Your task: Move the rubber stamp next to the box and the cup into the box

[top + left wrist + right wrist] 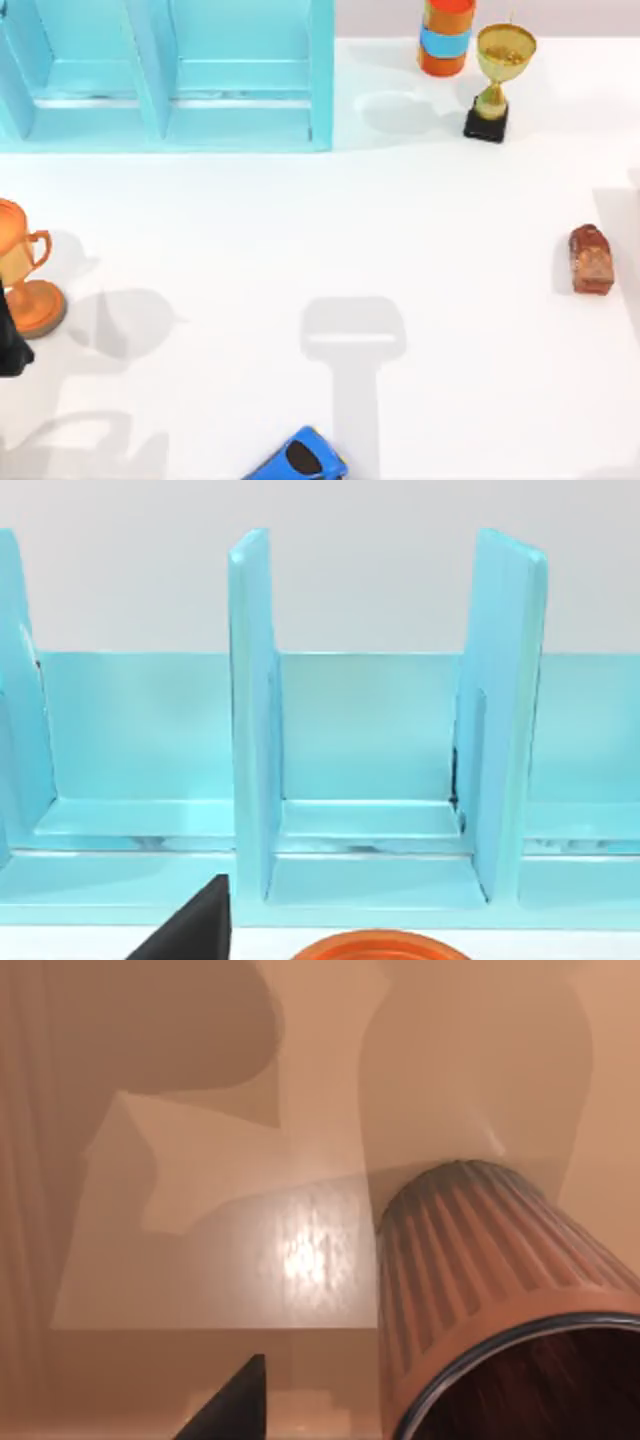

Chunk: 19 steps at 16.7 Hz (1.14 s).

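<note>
Jaws of the right gripper (238, 1408) show as one dark tip at the edge of the right wrist view, so whether they stand wide or narrow I cannot tell. Just beside that tip, and very close to the camera, is the cup (480, 1290). It is tilted with its rim toward the lens, ribbed pinkish-brown outside and dark brown inside. I cannot tell whether it is gripped. Behind it lies a tan surface (200, 1220), glossy and crossed by shadows.

The left gripper (10, 348) sits low at the bench's (300, 230) left edge, touching or just beside the orange trophy (25, 270). Its wrist camera faces the blue rack (250, 730) and its upright dividers – jaw width again cannot be told.

The rubber stamp (591, 260) lies on the bench near the right edge – a reddish-brown mottled block, well apart from everything else. A blue toy car (300, 460) sits at the near edge. At the far side stand the gold trophy (498, 80) and an orange-and-blue cylinder (445, 35).
</note>
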{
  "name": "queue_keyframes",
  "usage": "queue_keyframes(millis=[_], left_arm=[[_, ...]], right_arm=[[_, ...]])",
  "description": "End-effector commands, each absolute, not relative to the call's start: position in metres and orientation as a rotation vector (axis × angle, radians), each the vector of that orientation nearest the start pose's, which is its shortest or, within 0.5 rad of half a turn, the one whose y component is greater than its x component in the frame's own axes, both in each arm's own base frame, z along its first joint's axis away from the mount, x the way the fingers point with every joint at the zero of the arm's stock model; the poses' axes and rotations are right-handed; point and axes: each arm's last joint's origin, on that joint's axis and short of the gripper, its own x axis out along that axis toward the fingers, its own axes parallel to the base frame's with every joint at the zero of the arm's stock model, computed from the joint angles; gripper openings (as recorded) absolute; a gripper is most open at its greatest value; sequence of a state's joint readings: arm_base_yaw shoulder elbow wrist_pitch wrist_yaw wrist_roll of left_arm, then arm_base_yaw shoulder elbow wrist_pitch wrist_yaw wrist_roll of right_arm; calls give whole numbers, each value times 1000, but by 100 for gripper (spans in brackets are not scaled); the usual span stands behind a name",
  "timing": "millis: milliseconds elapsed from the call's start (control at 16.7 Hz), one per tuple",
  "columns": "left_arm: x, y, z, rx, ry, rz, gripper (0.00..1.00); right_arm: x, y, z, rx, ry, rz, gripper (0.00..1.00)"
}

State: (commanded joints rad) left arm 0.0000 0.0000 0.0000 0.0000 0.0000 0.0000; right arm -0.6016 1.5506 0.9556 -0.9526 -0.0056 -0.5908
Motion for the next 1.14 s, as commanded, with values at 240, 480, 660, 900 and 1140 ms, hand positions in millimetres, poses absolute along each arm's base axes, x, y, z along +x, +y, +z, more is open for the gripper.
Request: queue_keyframes(millis=[240,480,660,900,1140], left_arm=[[106,-1,160,0,0,0,100],[106,-1,160,0,0,0,100],[106,-1,160,0,0,0,100],[106,-1,160,0,0,0,100],[106,-1,160,0,0,0,100]], right_arm=[[215,-146,177,2,1548,-15,100],[216,-146,181,-2,1547,-11,100],[220,-149,206,-5,1547,-9,100],[217,-148,255,6,1561,-7,100],[215,-145,277,1,1548,-15,100]])
